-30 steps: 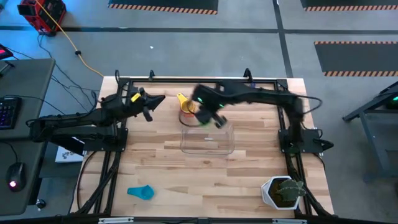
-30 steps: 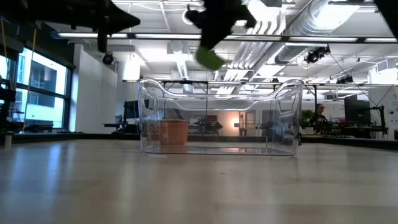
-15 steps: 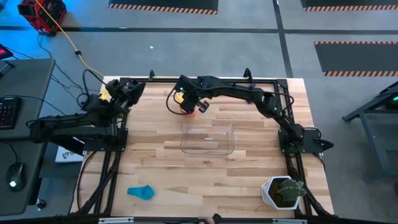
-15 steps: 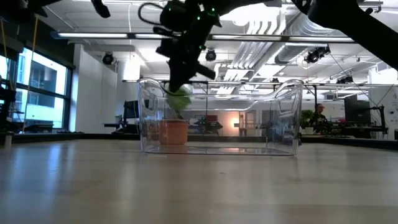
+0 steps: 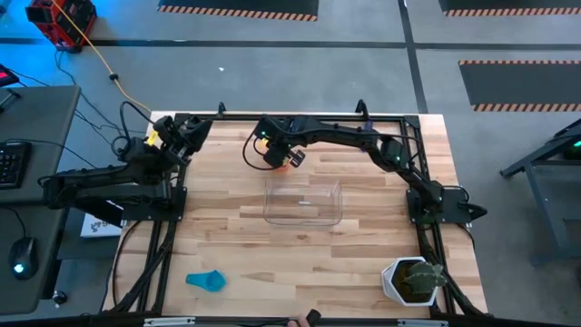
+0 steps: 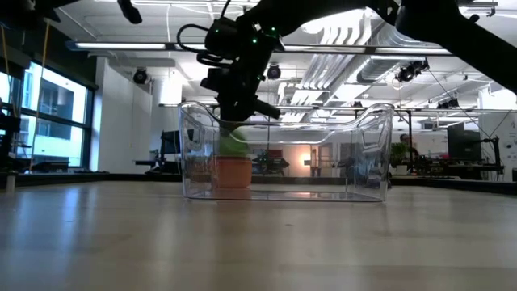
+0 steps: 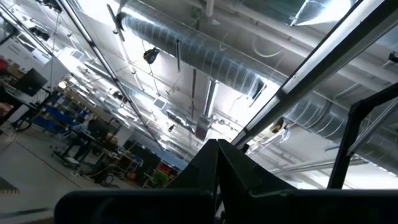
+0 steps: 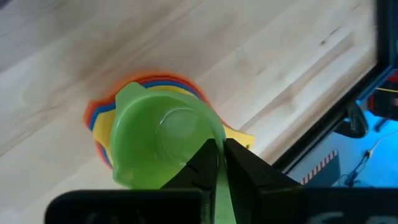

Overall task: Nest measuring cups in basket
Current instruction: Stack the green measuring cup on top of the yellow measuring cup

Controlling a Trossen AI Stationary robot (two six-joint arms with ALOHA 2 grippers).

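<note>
Cups (image 5: pixel 287 161) sit stacked on the tabletop (image 5: pixel 227 245) just behind the clear basket (image 5: pixel 303 202), seen from above. The right gripper (image 5: pixel 275 154) is over them, maybe to add one more. A light blue cup (image 5: pixel 206 281) lies far off. The left gripper (image 5: pixel 179 133) waits at the tabletop's far left corner, fingers together.

Low down, the green cup (image 6: pixel 233 145) sits on the orange cup (image 6: pixel 233 171).

Right wrist: the fingers (image 8: pixel 245 163) pinch the green cup's handle (image 8: pixel 216 190), so it can drop inside the stack.
</note>
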